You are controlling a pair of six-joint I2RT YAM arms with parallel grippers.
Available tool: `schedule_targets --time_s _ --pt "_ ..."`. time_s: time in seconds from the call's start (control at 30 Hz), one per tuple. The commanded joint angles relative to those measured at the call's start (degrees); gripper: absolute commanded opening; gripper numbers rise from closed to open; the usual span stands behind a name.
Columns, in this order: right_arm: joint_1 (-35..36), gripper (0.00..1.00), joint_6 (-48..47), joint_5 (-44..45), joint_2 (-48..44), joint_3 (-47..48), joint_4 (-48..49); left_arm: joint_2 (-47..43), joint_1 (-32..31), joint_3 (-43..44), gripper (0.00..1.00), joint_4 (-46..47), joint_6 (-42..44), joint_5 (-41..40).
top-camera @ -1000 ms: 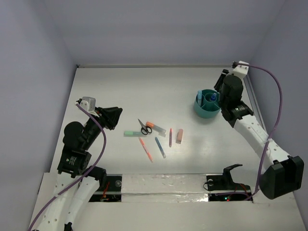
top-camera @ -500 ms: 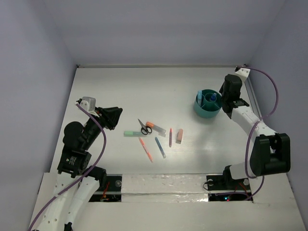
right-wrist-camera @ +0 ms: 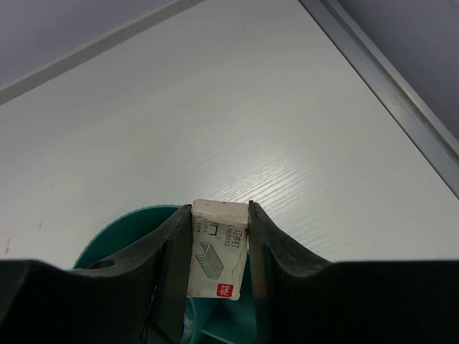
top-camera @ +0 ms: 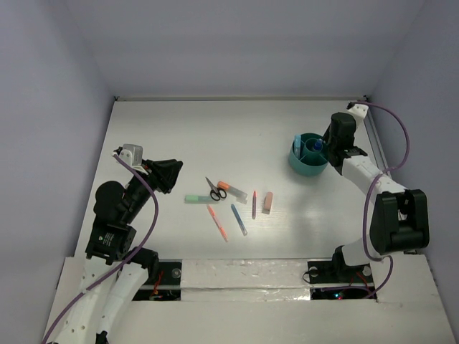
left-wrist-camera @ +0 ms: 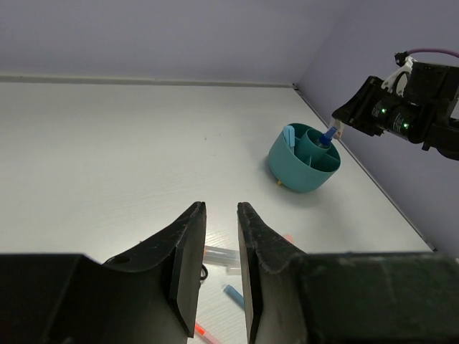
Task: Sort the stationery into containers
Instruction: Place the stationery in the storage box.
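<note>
Right gripper (right-wrist-camera: 219, 215) pinches a white staple box (right-wrist-camera: 217, 261) just above the cup (top-camera: 307, 169). In the last second its arm has folded inward, bringing the box over the rim, so release is likely next. Left gripper (left-wrist-camera: 221, 215), narrowly spread and empty, has stayed near the scissors (top-camera: 214, 189).

Shows a white, faintly grained table (top-camera: 215, 136) across mid-frame. Boxed in by pale lavender walls (top-camera: 237, 43) at top, left and right. Edged at lower centre with a crinkled silver strip (top-camera: 244, 276); along the right wrist view's upper right, with a grey rail (right-wrist-camera: 387, 82).
</note>
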Motion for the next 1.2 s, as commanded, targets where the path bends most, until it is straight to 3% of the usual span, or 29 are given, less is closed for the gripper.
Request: schedule_targets --time_s 0.0,0.6,1.17 --pt "-0.07 0.31 1.93 0.06 0.13 -0.38 2.17 0.20 -0.34 -0.48 0.22 2.85 0.22 0.98" --pt "-0.07 0.36 5.09 -0.38 0.92 -0.90 -0.90 0.02 -0.34 -0.48 0.22 2.85 0.04 0.98" --pt "-0.07 0.52 6.23 -4.25 -1.71 -0.82 -3.27 -0.33 -0.34 -0.40 0.22 2.85 0.13 0.98"
